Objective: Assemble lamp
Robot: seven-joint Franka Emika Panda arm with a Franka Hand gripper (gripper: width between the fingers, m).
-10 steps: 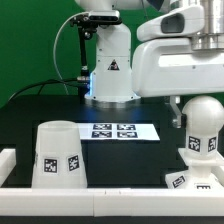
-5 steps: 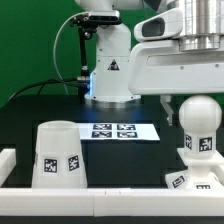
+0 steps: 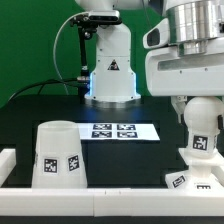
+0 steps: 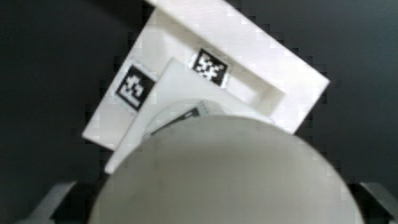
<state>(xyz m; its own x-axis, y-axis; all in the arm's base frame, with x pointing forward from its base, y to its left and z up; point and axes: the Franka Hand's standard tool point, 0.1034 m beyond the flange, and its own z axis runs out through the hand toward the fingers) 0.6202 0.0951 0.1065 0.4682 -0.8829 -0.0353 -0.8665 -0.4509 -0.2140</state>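
Observation:
The white bulb point(image 3: 204, 128) stands upright at the exterior view's right, its tagged neck over the blocky base point(image 3: 181, 181). My gripper point(image 3: 201, 101) is right above the bulb, its fingers either side of the rounded top, closed on it. In the wrist view the bulb's dome point(image 4: 222, 170) fills the near part of the picture between my gripper point(image 4: 214, 212) fingers, and the tagged base point(image 4: 205, 70) lies beneath it. The tapered shade point(image 3: 58, 155) stands mouth down at the exterior view's left, apart from the arm.
The marker board point(image 3: 118, 131) lies flat on the black table in the middle. A white rail point(image 3: 100, 207) runs along the front edge, with a raised white edge point(image 3: 5, 160) at the left. The arm's pedestal point(image 3: 110, 72) and cable stand behind.
My gripper has shifted slightly sideways over the bulb, now covering its top. The bulb has turned in place; the base and shade have not moved.

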